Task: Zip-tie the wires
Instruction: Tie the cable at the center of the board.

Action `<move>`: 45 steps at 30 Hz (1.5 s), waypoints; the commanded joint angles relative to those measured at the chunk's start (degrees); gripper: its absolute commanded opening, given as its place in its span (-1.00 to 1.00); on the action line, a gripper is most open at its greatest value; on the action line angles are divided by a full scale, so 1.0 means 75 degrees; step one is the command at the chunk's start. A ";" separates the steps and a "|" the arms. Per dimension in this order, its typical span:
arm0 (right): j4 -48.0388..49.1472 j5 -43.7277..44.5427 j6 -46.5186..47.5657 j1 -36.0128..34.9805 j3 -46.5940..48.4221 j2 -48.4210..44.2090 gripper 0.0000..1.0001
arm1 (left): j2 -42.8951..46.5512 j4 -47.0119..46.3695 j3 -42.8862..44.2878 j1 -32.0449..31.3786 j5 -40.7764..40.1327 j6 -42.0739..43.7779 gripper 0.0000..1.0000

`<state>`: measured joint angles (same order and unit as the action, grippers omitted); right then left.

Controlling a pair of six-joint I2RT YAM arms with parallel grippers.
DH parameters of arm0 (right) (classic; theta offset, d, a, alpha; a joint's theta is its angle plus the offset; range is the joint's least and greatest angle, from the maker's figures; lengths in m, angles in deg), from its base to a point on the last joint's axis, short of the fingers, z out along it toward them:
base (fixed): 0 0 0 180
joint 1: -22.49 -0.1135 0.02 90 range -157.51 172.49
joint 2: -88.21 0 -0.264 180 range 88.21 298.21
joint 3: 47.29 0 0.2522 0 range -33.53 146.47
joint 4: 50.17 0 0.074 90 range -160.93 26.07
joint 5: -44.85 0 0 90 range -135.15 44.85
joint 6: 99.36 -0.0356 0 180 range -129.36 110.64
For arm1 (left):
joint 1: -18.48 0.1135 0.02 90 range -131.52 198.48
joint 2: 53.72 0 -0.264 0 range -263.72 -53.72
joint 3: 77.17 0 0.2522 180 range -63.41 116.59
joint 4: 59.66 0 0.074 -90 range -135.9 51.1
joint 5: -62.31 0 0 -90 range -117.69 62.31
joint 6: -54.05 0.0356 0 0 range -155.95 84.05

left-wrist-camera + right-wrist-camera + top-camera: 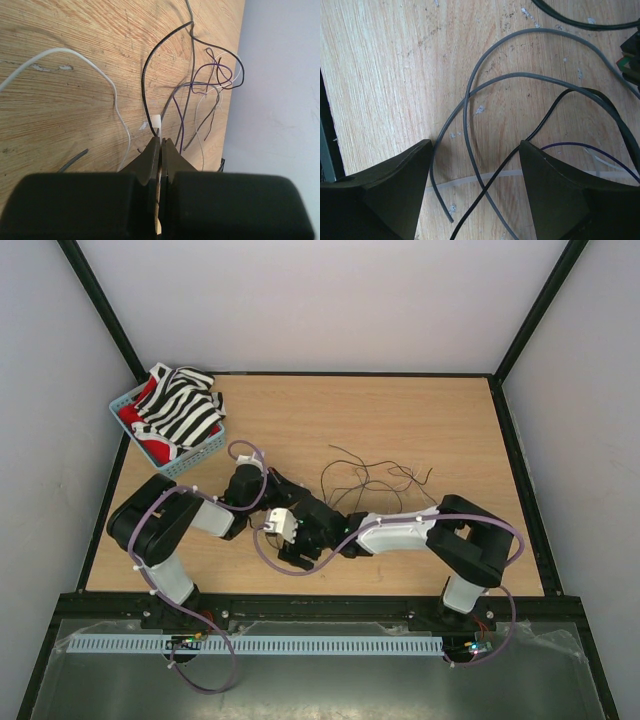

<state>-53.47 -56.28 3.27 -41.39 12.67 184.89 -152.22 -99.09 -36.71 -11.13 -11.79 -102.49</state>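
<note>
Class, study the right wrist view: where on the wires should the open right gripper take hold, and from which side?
Grip the wires where the black wire crosses a grey wire, between the fingers of the open right gripper. Come straight down from above: the strands lie flat on the table and overlap there, so one closing would probably gather more than one.

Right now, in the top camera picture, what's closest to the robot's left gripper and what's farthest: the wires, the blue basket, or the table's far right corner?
From the left gripper, nearest first:
1. wires, right beside it, mid-table.
2. blue basket, off at the far left.
3. table's far right corner, farthest, diagonally across the wood.
</note>
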 commanded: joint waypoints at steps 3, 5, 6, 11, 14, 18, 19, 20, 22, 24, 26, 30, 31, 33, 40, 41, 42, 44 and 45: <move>-0.0600 0.0030 -0.0293 -0.0058 0.0447 0.0330 0.58 | -0.0005 -0.0058 0.0110 -0.0028 0.0095 -0.0076 -1.00; -0.0739 0.0008 -0.0334 -0.0060 0.0480 0.0384 0.54 | 0.0013 -0.0060 0.0096 -0.0034 0.0072 -0.0094 -1.00; -0.0803 -0.0017 -0.0335 -0.0055 0.0485 0.0405 0.51 | 0.0012 -0.0052 0.0086 -0.0026 0.0063 -0.0123 -1.00; -0.1020 -0.0357 -0.0421 -0.0050 0.0462 0.0561 0.20 | 0.0041 -0.0043 0.0096 -0.0035 0.0096 -0.0230 -1.00; -0.1082 -0.0535 -0.0511 -0.0059 0.0465 0.0660 -0.04 | 0.0062 -0.0044 0.0084 -0.0030 0.0094 -0.0332 -1.00; -0.0989 -0.0697 -0.0631 -0.0069 0.0510 0.0750 -0.43 | 0.0109 -0.0027 0.0022 -0.0037 0.0067 -0.0454 -1.00; -0.0937 -0.0787 -0.0689 -0.0062 0.0553 0.0785 -0.52 | 0.0122 -0.0034 -0.0001 -0.0062 0.0033 -0.0494 -1.00; -0.0889 -0.0862 -0.0772 -0.0061 0.0615 0.0839 -0.61 | 0.0126 -0.0036 -0.0033 -0.0074 0.0015 -0.0532 -1.00; -0.0807 -0.1003 -0.0904 -0.0066 0.0769 0.0957 -0.75 | 0.0150 -0.0027 -0.0109 -0.0109 -0.0043 -0.0666 -1.00; -0.0647 -0.1081 -0.1028 -0.0060 0.0867 0.1039 -0.81 | 0.0185 -0.0032 -0.0195 -0.0139 -0.0121 -0.0762 -1.00; -0.0445 -0.1119 -0.1161 -0.0053 0.0905 0.1102 -0.86 | 0.0224 -0.0033 -0.0264 -0.0153 -0.0179 -0.0833 -1.00; 0.0056 -0.0963 -0.1343 -0.0067 0.0964 0.1241 -1.00 | 0.0288 -0.0030 -0.0332 -0.0154 -0.0173 -0.0917 -1.00; 0.0195 -0.0878 -0.1350 -0.0060 0.0982 0.1271 -1.00 | 0.0323 -0.0027 -0.0351 -0.0151 -0.0173 -0.0973 -1.00; 0.0463 -0.0705 -0.1344 -0.0059 0.1001 0.1313 -1.00 | 0.0401 -0.0034 -0.0406 -0.0134 -0.0193 -0.1047 -1.00; 0.1347 -0.0472 -0.1447 0.0003 0.0961 0.1302 -1.00 | 0.0650 -0.0033 -0.0580 -0.0108 -0.0292 -0.1222 -1.00; 0.1422 -0.0457 -0.1428 0.0010 0.0986 0.1331 -1.00 | 0.0664 -0.0064 -0.0631 -0.0100 -0.0336 -0.1277 -1.00; 0.1460 -0.0447 -0.1402 0.0038 0.1031 0.1370 -1.00 | 0.0704 -0.0078 -0.0661 -0.0077 -0.0355 -0.1278 -1.00; 0.1549 -0.0521 -0.1310 0.0081 0.1066 0.1425 -1.00 | 0.0798 -0.0066 -0.0715 -0.0051 -0.0365 -0.1259 -1.00; 0.1660 -0.0630 -0.1230 0.0116 0.1032 0.1439 -1.00 | 0.0823 -0.0058 -0.0734 -0.0024 -0.0332 -0.1296 -1.00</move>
<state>-45.14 -60.63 -6.83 -41.21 19.66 194.31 -147.96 -98.69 -41.01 -11.96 -13.43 -111.00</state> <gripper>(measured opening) 0.010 0.004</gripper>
